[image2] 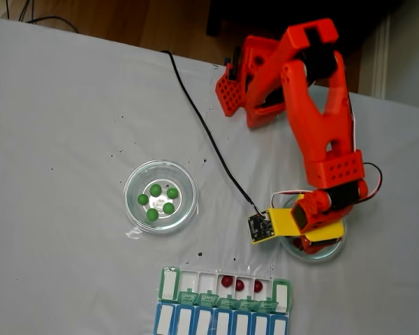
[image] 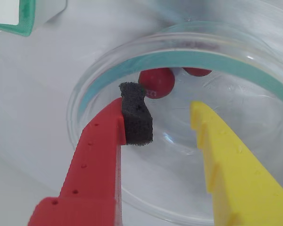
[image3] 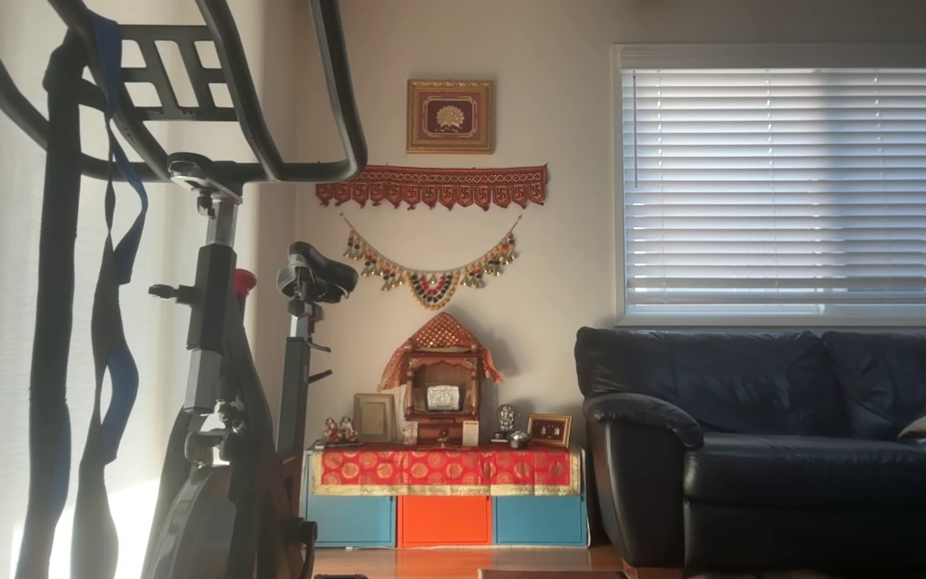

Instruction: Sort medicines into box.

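We see the fingers (image: 167, 120) spread wide inside a clear glass dish (image: 96, 89), holding nothing: the red finger (image: 99, 155) with its black foam pad (image: 136, 115) at 9 o'clock, the yellow finger (image: 231, 160) at 3 o'clock. A red ball (image: 156, 82) lies just past the foam pad at 12 o'clock, and a second red ball (image: 197, 71) sits at 1 o'clock, partly hidden by the dish rim. In the fixed view, the arm (image2: 314, 118) hangs over that dish (image2: 333, 252) at the bench's (image2: 70, 125) 4 o'clock. The box (image2: 223, 289) lies at 6 o'clock with three red balls (image2: 240, 284) in adjoining compartments. Another dish (image2: 134, 180) towards 9 o'clock holds five green balls (image2: 160, 199).
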Controlling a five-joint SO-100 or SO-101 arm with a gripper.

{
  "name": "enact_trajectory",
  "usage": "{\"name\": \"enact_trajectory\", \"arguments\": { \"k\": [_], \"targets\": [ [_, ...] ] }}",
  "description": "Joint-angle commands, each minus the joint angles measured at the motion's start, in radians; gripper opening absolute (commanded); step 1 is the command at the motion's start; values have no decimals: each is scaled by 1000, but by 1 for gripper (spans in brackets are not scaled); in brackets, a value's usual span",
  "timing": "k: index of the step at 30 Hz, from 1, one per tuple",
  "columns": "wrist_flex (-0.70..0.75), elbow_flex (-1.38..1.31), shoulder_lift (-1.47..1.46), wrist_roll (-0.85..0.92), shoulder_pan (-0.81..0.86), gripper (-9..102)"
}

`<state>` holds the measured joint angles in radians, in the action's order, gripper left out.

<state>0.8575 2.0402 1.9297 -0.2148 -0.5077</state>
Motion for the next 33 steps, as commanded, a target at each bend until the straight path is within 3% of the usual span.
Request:
{"name": "enact_trajectory", "arguments": {
  "k": [1, 33],
  "targets": [
    [-20, -5, 12, 2, -9, 14],
    [-156, 38, -87, 25, -15, 13]
  ]
}}
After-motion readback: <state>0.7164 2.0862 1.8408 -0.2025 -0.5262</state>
